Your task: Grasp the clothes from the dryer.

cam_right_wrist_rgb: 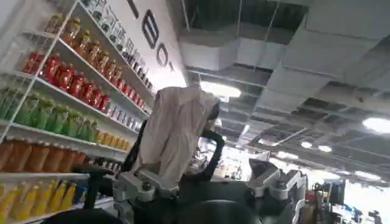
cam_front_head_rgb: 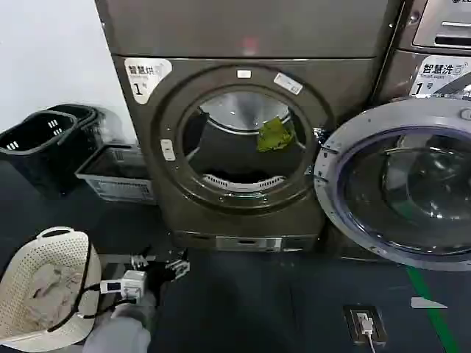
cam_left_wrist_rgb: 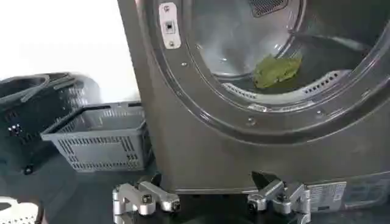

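1. Head view: the clothes (cam_front_head_rgb: 275, 135) lie inside the dryer (cam_front_head_rgb: 243, 147) drum, at about three o'clock in the porthole. The left gripper (cam_front_head_rgb: 158, 266) hovers low at seven o'clock, fingers apart, holding nothing.
2. Left wrist view: the clothes (cam_left_wrist_rgb: 277, 69) rest on the drum floor; the left gripper (cam_left_wrist_rgb: 210, 204) is spread wide.
3. Right wrist view: the right gripper (cam_right_wrist_rgb: 207, 189) has its fingers apart, facing store shelves (cam_right_wrist_rgb: 55, 103).
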